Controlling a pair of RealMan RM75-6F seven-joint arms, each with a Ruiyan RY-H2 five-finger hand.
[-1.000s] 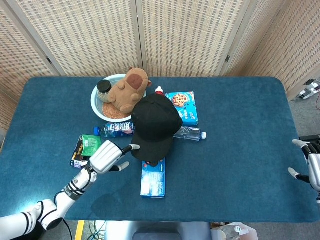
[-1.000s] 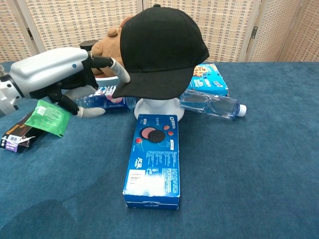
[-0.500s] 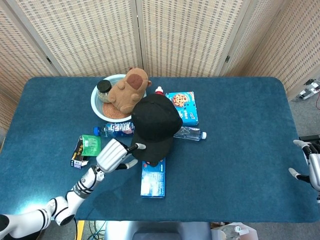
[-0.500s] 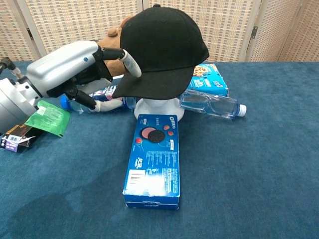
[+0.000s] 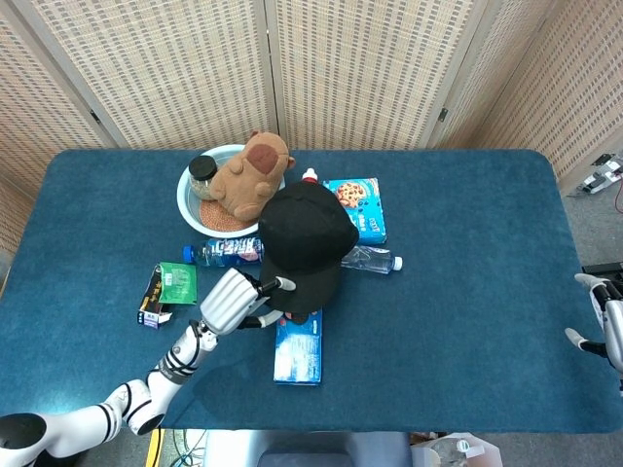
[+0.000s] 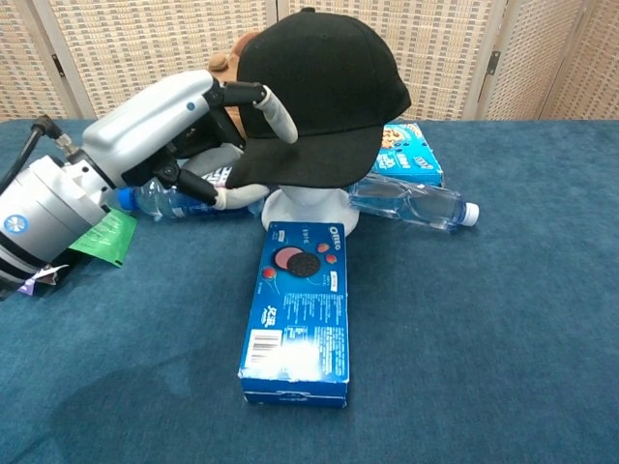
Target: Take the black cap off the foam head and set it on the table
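Observation:
The black cap sits on the white foam head at the middle of the table; it also shows from above as the cap. My left hand is at the cap's brim on its left side. One finger lies on top of the brim and the thumb reaches under it, still spread apart. In the head view the left hand sits just left of the brim. My right hand hangs at the far right table edge, fingers apart, holding nothing.
A blue Oreo box lies directly in front of the foam head. A clear water bottle and a cookie box lie to its right. A bowl with a brown plush toy, a blue-labelled bottle and a green packet crowd the left.
My left hand has moved right and up to the cap's brim, with a finger now over the brim and the thumb beneath. The cap has shifted slightly to the right. The right hand is unchanged.

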